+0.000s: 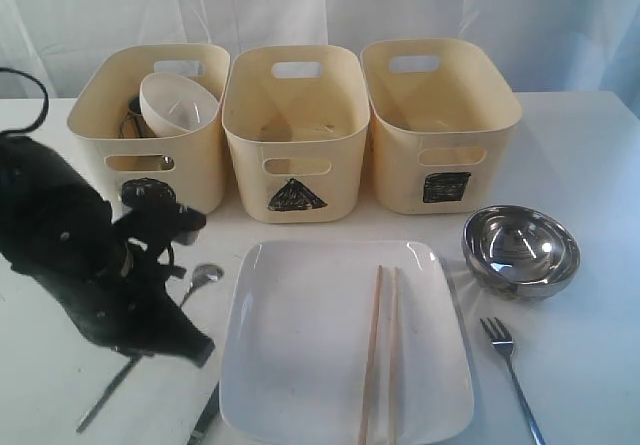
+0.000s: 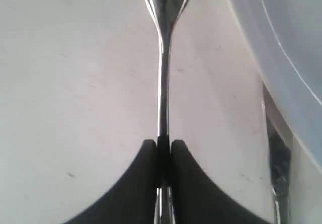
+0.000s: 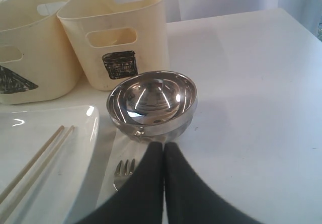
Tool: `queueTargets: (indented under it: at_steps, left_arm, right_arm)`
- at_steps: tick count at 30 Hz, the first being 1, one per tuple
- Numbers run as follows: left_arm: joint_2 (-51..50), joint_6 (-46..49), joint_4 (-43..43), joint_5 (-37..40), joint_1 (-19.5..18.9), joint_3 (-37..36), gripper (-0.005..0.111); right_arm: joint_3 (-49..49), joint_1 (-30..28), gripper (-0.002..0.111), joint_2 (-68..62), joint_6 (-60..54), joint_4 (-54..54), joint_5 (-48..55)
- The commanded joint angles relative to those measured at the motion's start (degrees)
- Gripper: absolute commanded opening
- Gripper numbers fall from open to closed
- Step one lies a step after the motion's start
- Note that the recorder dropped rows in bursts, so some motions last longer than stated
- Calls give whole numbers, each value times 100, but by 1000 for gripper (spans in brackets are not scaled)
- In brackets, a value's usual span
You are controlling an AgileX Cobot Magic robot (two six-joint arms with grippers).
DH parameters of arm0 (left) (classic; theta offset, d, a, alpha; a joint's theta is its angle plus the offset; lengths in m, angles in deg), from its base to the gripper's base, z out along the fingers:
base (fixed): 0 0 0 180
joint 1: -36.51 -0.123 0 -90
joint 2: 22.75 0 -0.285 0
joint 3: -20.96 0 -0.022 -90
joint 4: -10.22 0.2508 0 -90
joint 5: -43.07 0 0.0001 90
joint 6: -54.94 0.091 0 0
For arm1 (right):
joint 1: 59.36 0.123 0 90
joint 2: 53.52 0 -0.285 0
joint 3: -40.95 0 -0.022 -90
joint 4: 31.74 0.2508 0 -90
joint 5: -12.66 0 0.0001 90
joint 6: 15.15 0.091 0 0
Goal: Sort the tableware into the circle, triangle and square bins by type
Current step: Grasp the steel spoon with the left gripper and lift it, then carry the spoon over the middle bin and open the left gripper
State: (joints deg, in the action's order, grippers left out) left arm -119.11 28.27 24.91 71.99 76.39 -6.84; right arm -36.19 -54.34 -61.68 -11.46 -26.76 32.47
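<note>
My left gripper point(image 1: 165, 327) point(image 2: 163, 143) is shut on the handle of the steel spoon point(image 1: 205, 275) point(image 2: 163, 78), which lies low over the table left of the white square plate point(image 1: 300, 365). Wooden chopsticks point(image 1: 380, 355) lie on the plate. The knife point(image 1: 205, 420) rests by the plate's left edge. A steel bowl point(image 1: 520, 250) point(image 3: 151, 103) and the fork point(image 1: 510, 370) point(image 3: 123, 171) sit right of it. Behind stand the circle bin point(image 1: 150, 145), triangle bin point(image 1: 295, 130) and square bin point(image 1: 440, 125). The small white bowl point(image 1: 178, 105) is in the circle bin. My right gripper point(image 3: 163, 146) is shut and empty, just short of the steel bowl.
A dark steel object point(image 1: 132, 120) sits in the circle bin behind the white bowl. My left arm point(image 1: 70, 235) covers the table's left side and part of the circle mark. A white curtain hangs behind the bins.
</note>
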Motion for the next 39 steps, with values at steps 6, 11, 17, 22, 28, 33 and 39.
queueTargets:
  at_steps: [6,11,17,22,28,33,39]
  left_arm:
    - [181,-569,1323,448,27,1495,0]
    - [95,-1055,2227,352,16,2334,0]
    - [-316,-1279,2522,-860,-405,3023,0]
    - [-781,-1456,2509,-2208,-855,3250,0]
    - [-1615,-1447,2261,-4831,-1436,3347,0]
    - [-2401,-932,1660,-5400,-1606,3737,0]
    - [-2609,-935,1671,-5631,-1606,3881,0]
  right_arm:
    - [-7,-48,0,37,3,-36,-21]
    - [-7,-48,0,37,3,-36,-21]
    - [-7,-48,0,37,3,-36,-21]
    - [-7,-48,0,37,3,-36,-21]
    - [-7,-48,0,37,3,-36,-21]
    - [-7,-48,0,37,3,-36,-21]
    - [-7,-48,0,37,3,-36,-21]
